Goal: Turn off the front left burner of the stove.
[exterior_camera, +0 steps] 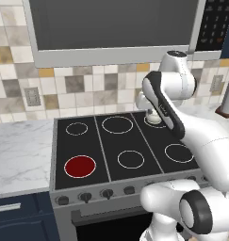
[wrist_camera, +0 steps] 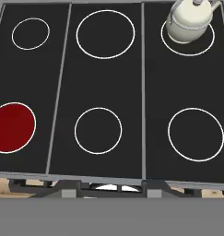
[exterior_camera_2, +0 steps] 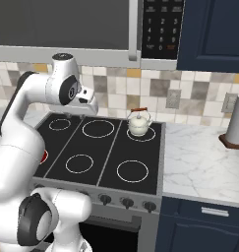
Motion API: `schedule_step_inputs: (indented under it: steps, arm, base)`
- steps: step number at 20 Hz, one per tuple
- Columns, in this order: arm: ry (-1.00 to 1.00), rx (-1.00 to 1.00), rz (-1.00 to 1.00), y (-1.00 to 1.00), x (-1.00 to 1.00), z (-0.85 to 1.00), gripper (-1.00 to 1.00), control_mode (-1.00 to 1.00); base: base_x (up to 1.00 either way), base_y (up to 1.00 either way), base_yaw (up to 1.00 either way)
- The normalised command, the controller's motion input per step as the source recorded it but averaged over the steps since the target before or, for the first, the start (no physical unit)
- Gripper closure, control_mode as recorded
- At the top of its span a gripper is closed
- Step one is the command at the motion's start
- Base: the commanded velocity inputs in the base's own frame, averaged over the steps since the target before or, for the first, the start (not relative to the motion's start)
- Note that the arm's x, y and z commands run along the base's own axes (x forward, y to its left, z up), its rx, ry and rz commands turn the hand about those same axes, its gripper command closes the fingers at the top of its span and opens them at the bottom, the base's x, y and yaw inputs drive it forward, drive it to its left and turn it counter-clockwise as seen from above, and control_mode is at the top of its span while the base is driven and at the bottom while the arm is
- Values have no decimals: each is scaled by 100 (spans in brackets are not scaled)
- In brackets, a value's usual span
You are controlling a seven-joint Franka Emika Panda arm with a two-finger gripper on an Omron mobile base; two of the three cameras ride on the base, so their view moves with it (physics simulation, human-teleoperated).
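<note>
The stove (exterior_camera: 87, 143) is a black glass cooktop with six white-ringed zones and a grey front panel. Its front left burner (exterior_camera: 80, 166) glows red and lies at the left edge of the hand view (wrist_camera: 11, 127). In the right base view my arm covers all but a red sliver of the burner (exterior_camera_2: 44, 156). A row of dark knobs (exterior_camera: 85, 196) runs along the panel below it. My gripper (exterior_camera_2: 77, 112) hovers high over the front middle of the cooktop, facing down. Its fingers are open.
A pale kettle (exterior_camera_2: 139, 123) sits on the back right zone (wrist_camera: 189, 20). A grey microwave (exterior_camera: 116, 28) hangs above the stove. Marble counters flank it on the left (exterior_camera: 21, 155) and right (exterior_camera_2: 199, 157), and a grey cylinder (exterior_camera_2: 235, 125) stands on the right one.
</note>
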Motion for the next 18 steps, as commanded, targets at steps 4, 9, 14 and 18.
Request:
schedule_step_inputs:
  steps: [4,9,14,18]
  arm:
    - [1,-7,1,0,-7,-22,-100,-100]
    - [-1,-28,8,47,-45,-41,-100,-100]
    - [-3,-29,13,77,-20,-38,-100,-100]
    - [0,-23,13,63,-6,-25,-100,-100]
  base:
    - [0,0,0]
    - [0,0,0]
    - [0,0,0]
    - [0,0,0]
